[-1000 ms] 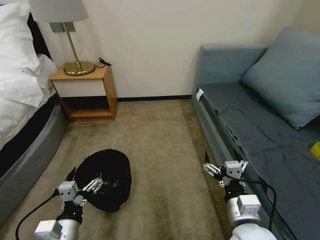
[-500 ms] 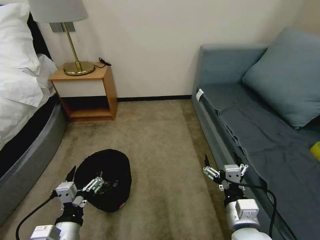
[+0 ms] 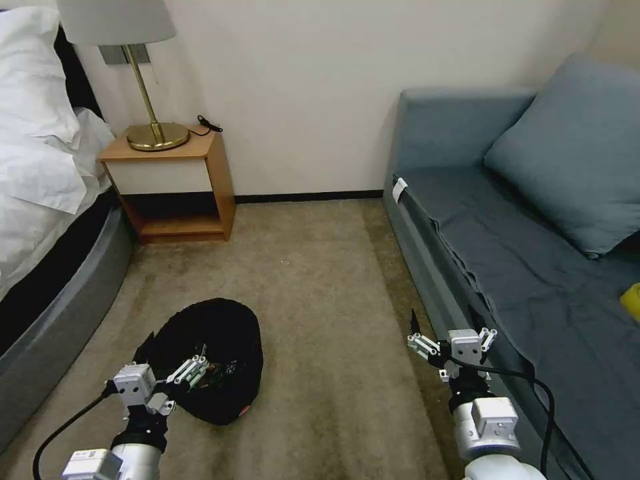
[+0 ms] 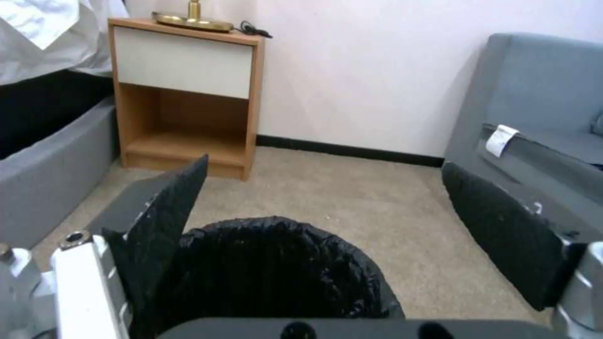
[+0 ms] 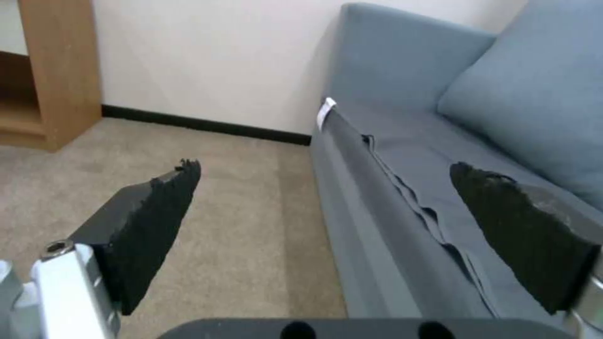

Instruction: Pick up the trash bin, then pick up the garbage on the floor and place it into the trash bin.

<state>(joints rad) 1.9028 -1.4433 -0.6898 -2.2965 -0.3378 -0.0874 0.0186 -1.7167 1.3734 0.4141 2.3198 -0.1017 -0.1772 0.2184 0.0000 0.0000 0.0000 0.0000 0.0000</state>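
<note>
The trash bin [image 3: 213, 333], a round black basket lined with a crinkly black bag, stands on the carpet at the lower left. My left gripper [image 3: 172, 357] hovers open at the bin's near-left rim. In the left wrist view its two black pads [image 4: 169, 221] spread wider than the bin [image 4: 270, 268], which lies low between them. My right gripper [image 3: 445, 328] hangs open over the carpet beside the sofa's front edge, and nothing sits between its pads [image 5: 157, 221]. The garbage is out of view.
A grey-blue sofa [image 3: 533, 267] with a cushion runs along the right, with a yellow item [image 3: 632, 300] on its seat. A wooden nightstand [image 3: 177, 180] with a brass lamp stands by the far wall. The bed [image 3: 47, 267] borders the left. Open carpet [image 3: 320, 280] lies between.
Both grippers have drawn back slightly toward me, the left rising a little and the right lowering a little. The left one stays at the bin's rim. The bin has not moved.
</note>
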